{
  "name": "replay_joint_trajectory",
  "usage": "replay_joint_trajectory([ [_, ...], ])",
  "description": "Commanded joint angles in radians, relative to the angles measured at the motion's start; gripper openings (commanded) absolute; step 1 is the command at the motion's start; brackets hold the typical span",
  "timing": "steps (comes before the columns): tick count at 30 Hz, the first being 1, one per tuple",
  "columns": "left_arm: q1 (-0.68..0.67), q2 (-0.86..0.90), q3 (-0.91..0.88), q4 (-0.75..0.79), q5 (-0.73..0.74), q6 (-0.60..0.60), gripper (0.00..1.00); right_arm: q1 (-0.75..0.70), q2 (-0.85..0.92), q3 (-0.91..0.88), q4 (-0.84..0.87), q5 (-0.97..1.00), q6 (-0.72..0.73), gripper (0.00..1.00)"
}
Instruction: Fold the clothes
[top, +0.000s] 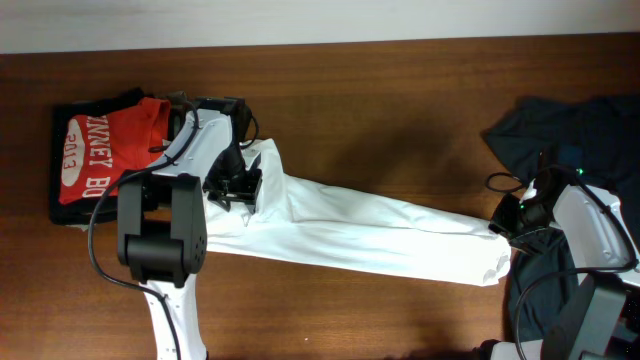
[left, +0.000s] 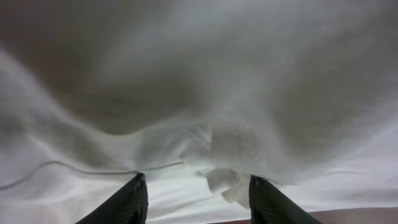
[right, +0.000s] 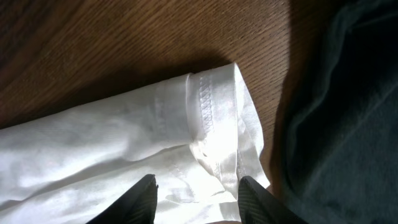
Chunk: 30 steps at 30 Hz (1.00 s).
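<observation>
Both sets of jaws stand apart with white cloth between the fingertips, and neither is pressed shut on anything. From overhead, the white T-shirt (top: 370, 230) lies drawn out into a long, narrow band on the brown table (top: 400, 90). Its long axis runs across the table from the robot's left to its right, slanting so that the left end lies farther from the robot and the right end nearer. The left gripper (top: 237, 188) sits on the left end, where the cloth is bunched and one flap rises. The right gripper (top: 512, 225) is at the right end, hovering just above the edge of the shirt. A red shirt (top: 105, 150) with white lettering lies on a dark cloth just beyond the left end, and dark clothes (top: 580, 125) are heaped by the right arm. In the left wrist view the left gripper (left: 197, 180) shows two dark fingers spread wide. Blurred white folds of the T-shirt (left: 186, 93) fill nearly the whole view, with a stitched seam just ahead of the tips. In the right wrist view the right gripper (right: 197, 182) is likewise spread over the T-shirt (right: 124, 143). The shirt's stitched hem ends just ahead of the fingers, with bare table (right: 124, 43) past it. The dark clothes (right: 348, 124) lie just beside it on the right.
</observation>
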Motion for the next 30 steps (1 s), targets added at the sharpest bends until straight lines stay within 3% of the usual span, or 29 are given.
replay_joint_trajectory([
  [1,0.005,-0.093,0.009,-0.018,0.033,-0.011,0.51,-0.001,-0.003,-0.008,0.0,0.008,0.009,0.46],
  [4,0.006,-0.243,0.01,-0.026,0.033,-0.01,0.58,-0.001,-0.003,-0.008,0.0,0.008,0.009,0.46],
  [7,-0.002,-0.261,-0.031,-0.033,0.043,-0.034,0.59,-0.001,-0.003,-0.008,0.0,-0.003,0.009,0.46],
  [11,-0.002,-0.261,-0.291,0.159,0.138,-0.051,0.59,-0.001,-0.003,-0.008,0.0,-0.008,0.009,0.46],
  [15,-0.002,-0.261,-0.373,0.272,0.138,-0.059,0.58,-0.001,-0.003,-0.008,0.0,-0.01,0.009,0.46],
  [19,-0.009,-0.26,-0.412,0.35,0.138,-0.059,0.41,-0.001,-0.003,-0.008,0.0,-0.01,0.009,0.46],
  [21,-0.018,-0.26,-0.434,0.364,0.137,-0.059,0.27,-0.001,-0.003,-0.008,0.0,-0.01,0.009,0.46],
  [22,-0.022,-0.26,-0.439,0.367,0.134,-0.059,0.14,-0.001,-0.003,-0.008,0.0,-0.01,0.009,0.46],
  [24,-0.022,-0.261,-0.438,0.371,0.134,-0.059,0.02,-0.001,-0.003,-0.008,0.001,-0.01,0.009,0.46],
  [30,-0.022,-0.357,-0.409,0.282,0.139,-0.058,0.0,-0.001,-0.003,-0.008,0.001,-0.01,0.009,0.46],
])
